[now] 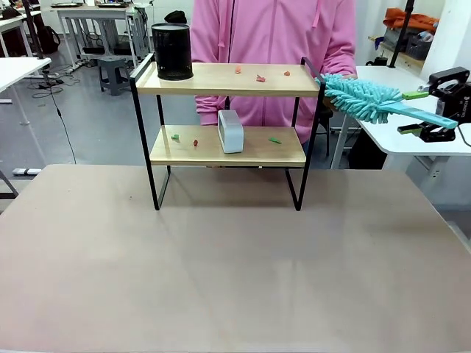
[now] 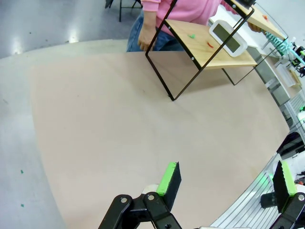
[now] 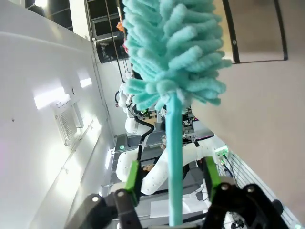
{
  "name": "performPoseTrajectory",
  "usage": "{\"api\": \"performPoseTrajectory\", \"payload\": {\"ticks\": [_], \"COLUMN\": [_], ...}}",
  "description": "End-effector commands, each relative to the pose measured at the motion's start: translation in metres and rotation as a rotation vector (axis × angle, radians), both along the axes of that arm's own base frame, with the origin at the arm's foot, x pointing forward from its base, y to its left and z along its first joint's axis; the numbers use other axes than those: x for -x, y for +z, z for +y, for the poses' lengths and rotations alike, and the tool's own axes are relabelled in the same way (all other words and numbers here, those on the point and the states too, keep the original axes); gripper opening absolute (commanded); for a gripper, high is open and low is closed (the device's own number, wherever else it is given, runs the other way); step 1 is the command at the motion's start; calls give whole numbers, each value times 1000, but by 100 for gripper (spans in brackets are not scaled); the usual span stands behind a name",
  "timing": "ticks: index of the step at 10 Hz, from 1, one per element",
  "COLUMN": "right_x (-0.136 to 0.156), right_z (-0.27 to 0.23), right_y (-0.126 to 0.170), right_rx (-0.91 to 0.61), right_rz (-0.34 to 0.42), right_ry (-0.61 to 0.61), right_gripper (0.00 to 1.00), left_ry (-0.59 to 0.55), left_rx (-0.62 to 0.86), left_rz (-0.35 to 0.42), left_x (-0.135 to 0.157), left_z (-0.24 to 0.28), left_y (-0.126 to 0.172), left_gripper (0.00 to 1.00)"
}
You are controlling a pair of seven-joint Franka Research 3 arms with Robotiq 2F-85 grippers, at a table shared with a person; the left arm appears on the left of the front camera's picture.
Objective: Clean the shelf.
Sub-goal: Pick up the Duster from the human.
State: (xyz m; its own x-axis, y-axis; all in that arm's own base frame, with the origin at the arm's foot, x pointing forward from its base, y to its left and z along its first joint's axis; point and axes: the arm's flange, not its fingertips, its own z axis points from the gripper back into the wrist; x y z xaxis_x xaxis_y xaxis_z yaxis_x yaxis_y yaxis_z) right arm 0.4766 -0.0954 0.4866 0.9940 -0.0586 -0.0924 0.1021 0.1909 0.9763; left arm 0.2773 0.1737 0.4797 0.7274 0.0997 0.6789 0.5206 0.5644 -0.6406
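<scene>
Shelf point(image 1: 213, 78): is being stood at the far middle of the table point(image 1: 221, 265), just in front of a person in a pink hoodie point(image 1: 272, 37).
Top board: is being occupied by a black mesh cup point(image 1: 171, 51) at its left end and red scraps point(image 1: 260, 77) to the right.
Lower board: is being occupied by a white device point(image 1: 230, 131) and more scraps.
Duster point(image 1: 360, 97): is being held level, its teal head beside the shelf's upper right corner.
Right gripper point(image 1: 413, 112): fingers are being held apart around the duster's handle, with a gap on each side.
Left gripper point(image 2: 226, 183): fingers are being held released, wide apart, above bare table.
</scene>
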Motion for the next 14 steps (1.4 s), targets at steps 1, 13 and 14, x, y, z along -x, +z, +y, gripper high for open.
{"api": "performPoseTrajectory", "payload": {"ticks": [1, 13, 14], "right_x": [-3, 79, 121], "right_z": [-2, -40, -55], "right_y": [6, 46, 58], "right_rx": [-23, 123, 219], "right_rz": [-38, -277, -304], "right_ry": [-31, 0, 5], "right_gripper": [0, 0, 0], "left_ry": [-6, -6, -6], "left_rx": [9, 9, 9], "left_rz": [-28, -28, -28], "left_x": [-1, -1, -1], "left_z": [-1, -1, -1], "left_y": [0, 0, 0], "left_gripper": [100, 100, 100]}}
